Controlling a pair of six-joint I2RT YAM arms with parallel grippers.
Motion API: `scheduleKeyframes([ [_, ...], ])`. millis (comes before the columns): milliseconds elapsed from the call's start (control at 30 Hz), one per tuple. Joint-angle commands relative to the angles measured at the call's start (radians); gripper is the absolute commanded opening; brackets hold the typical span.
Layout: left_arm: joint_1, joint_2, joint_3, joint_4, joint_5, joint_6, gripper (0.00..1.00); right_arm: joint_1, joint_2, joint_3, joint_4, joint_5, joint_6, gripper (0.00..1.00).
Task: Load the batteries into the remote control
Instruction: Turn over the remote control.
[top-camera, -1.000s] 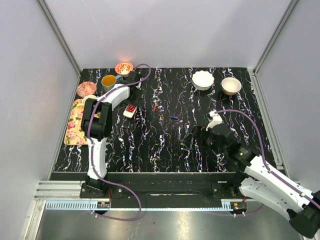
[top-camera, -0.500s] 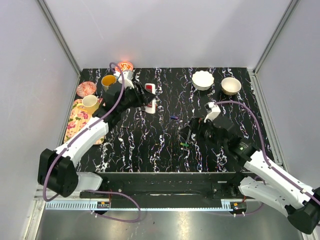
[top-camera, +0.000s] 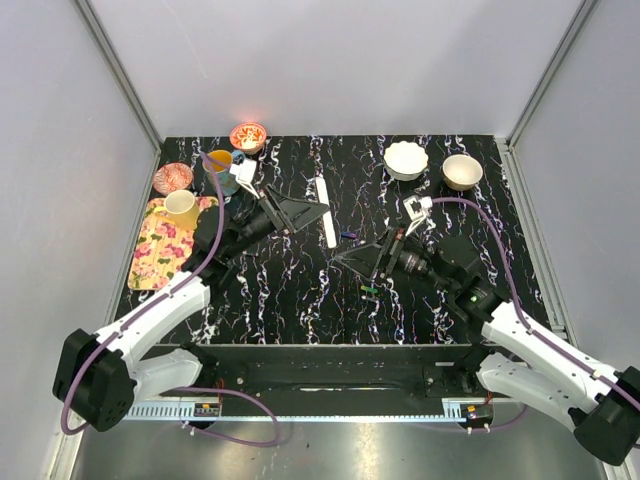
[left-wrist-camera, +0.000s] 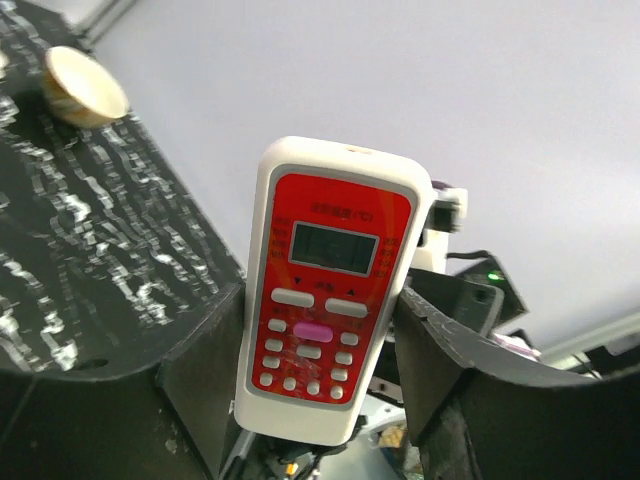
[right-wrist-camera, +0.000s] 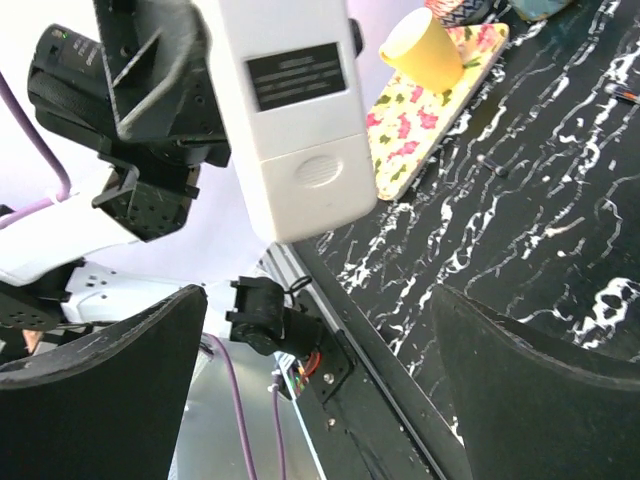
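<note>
- Remote control (left-wrist-camera: 325, 300) is held clear of the black marbled tabletop (top-camera: 300, 290), near the middle of it, by the left gripper (top-camera: 308, 212). That gripper's fingers (left-wrist-camera: 205, 370) are clamped against the handset's 2 long edges, low on the body.
- In the left wrist view the red button face is turned back toward that wrist. In the right wrist view the plain white back, with its label and battery cover (right-wrist-camera: 308, 185), is turned toward the right arm.
- From above, the handset is seen edge-on as a thin white strip, its long axis running from far to near.
- Right gripper (top-camera: 355, 270) is just beside the handset on its back side, nothing is held in it, and its fingers (right-wrist-camera: 100, 390) are spread wide.
- Battery cover appears to be shut in place. Opening it is judged to be the step in hand, and the right arm is the free one facing it.
- A small blue object (top-camera: 347, 236) lies on the tabletop between the 2 grippers. It is too small to be told for a battery.
- Open surface lies below the handset. The flowered tray (top-camera: 160, 250) and yellow cup (top-camera: 182, 205) stand well apart to the left.
</note>
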Motion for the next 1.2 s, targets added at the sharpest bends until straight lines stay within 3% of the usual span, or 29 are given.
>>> scheduleKeyframes([
  [0,-0.028,-0.040,-0.014,0.183,0.022,-0.094,0.00,-0.001,0.019,-0.016,0.190,-0.056,0.062,1.00],
  [133,-0.043,-0.040,-0.017,0.190,0.021,-0.100,0.00,-0.001,0.041,-0.016,0.266,-0.074,0.067,1.00],
  [567,-0.075,-0.009,0.001,0.227,0.056,-0.111,0.00,-0.001,0.127,0.057,0.294,-0.108,0.046,0.96],
  [1167,-0.085,-0.006,-0.048,0.302,0.062,-0.139,0.00,-0.004,0.186,0.063,0.392,-0.172,0.061,0.54],
])
